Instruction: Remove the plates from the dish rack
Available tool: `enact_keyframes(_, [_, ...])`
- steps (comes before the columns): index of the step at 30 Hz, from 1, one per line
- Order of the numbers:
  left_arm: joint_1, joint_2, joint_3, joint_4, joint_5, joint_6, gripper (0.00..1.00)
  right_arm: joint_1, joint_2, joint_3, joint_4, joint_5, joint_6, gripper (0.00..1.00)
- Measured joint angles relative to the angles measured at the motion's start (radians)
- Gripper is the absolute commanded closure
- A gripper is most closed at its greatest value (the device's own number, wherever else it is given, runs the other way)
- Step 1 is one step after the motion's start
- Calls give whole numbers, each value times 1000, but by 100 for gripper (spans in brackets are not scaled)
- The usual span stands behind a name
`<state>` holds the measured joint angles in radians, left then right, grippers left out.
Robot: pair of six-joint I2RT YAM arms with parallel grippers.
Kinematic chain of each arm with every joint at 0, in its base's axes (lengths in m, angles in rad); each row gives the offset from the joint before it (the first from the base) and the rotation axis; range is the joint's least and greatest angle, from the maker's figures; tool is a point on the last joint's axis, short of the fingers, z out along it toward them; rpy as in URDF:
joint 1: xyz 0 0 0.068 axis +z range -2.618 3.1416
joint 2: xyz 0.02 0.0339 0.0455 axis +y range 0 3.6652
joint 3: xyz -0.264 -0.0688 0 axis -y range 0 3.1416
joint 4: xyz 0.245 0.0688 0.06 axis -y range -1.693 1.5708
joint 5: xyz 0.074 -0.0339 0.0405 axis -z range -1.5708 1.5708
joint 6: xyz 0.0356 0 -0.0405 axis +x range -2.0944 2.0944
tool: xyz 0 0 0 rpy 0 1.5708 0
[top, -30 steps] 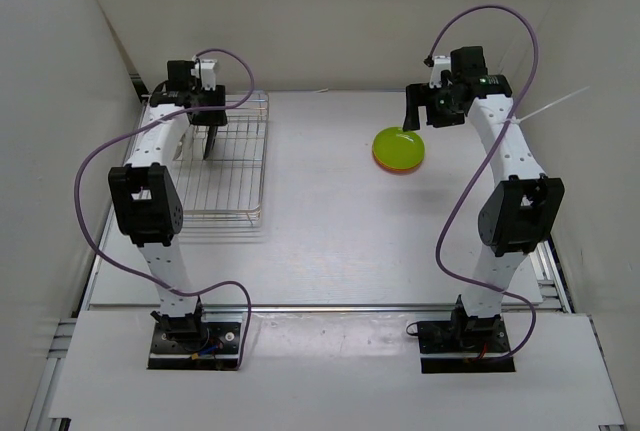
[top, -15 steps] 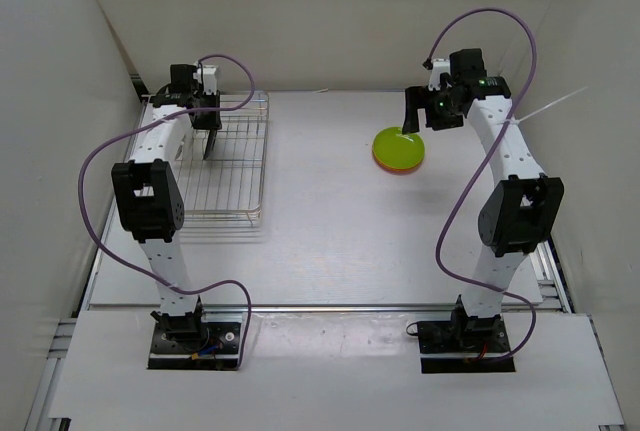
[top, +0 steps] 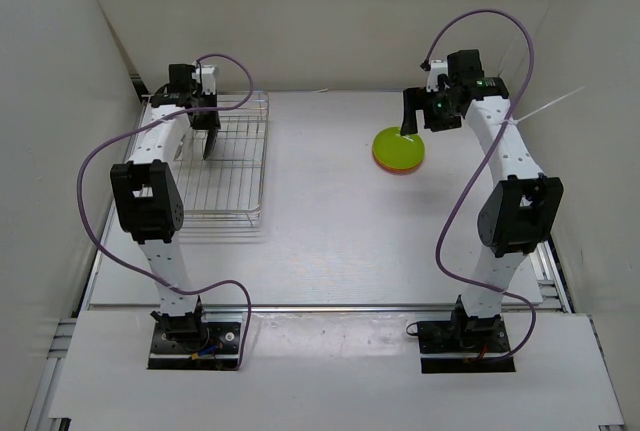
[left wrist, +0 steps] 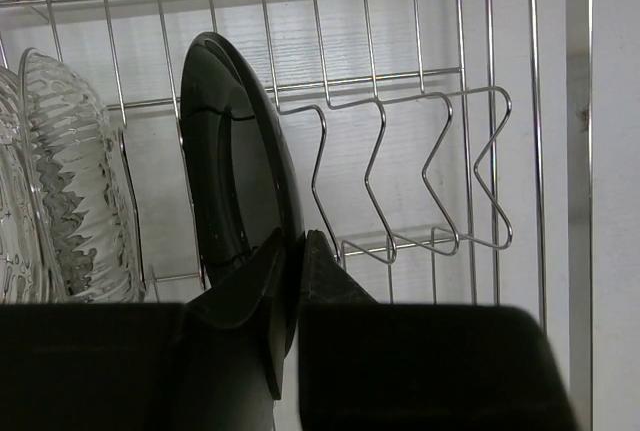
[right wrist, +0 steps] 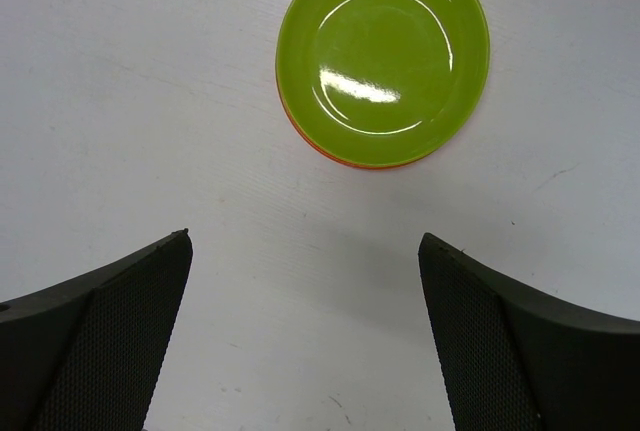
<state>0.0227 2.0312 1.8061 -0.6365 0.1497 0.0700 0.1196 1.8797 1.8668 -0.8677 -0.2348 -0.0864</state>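
A glossy black round plate [left wrist: 235, 171] is standing on edge in the silver wire-grid dish rack [top: 228, 173], which is sitting at the far left corner of the white table [top: 330, 231]. The left gripper [left wrist: 292, 243] is reaching down into the rack and pinching the black plate's near rim, with one dark finger pressing on each face. Just to the left of the black plate, a clear ribbed glass plate [left wrist: 62, 186] is also standing upright between the rack's wires. Whether the two plates are touching cannot be told. On the black plate's other side, zigzag wire dividers are running along the rack's floor.

Near the far right corner of the table, well apart from the rack, a lime green round plate [right wrist: 383, 56] is lying flat and face up. It is resting on an orange round plate [right wrist: 340, 160], whose rim is just showing beneath it. The right gripper [right wrist: 305, 241] is hovering above the table just beside this stack, with its two fingers spread wide and gripping nothing.
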Motion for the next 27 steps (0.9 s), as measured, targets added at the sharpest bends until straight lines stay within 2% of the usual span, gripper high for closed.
enact_keyframes(6, [0,-16,28,-48,11,-8,89,11,0,0,0,0,0,4])
enact_keyframes(11, [-4,-24,190,-183,108,-16,89,13,0,4,-7,1,0,1])
enact_keyframes(14, [-19,-46,291,-249,165,-18,89,13,22,82,-51,5,6,1])
enact_keyframes(17, [-77,-113,325,-291,224,-2,89,12,39,182,-58,8,26,1])
enact_keyframes(20, [-188,-176,335,-337,269,46,89,0,42,261,-59,-9,60,1])
enact_keyframes(22, [-306,-209,336,-356,230,96,89,-18,42,294,-56,-53,81,1])
enact_keyframes(25, [-539,-270,248,-312,3,219,89,-46,40,302,-62,-172,84,1])
enact_keyframes(27, [-734,-345,30,-162,-226,363,89,-56,33,280,-70,-280,82,1])
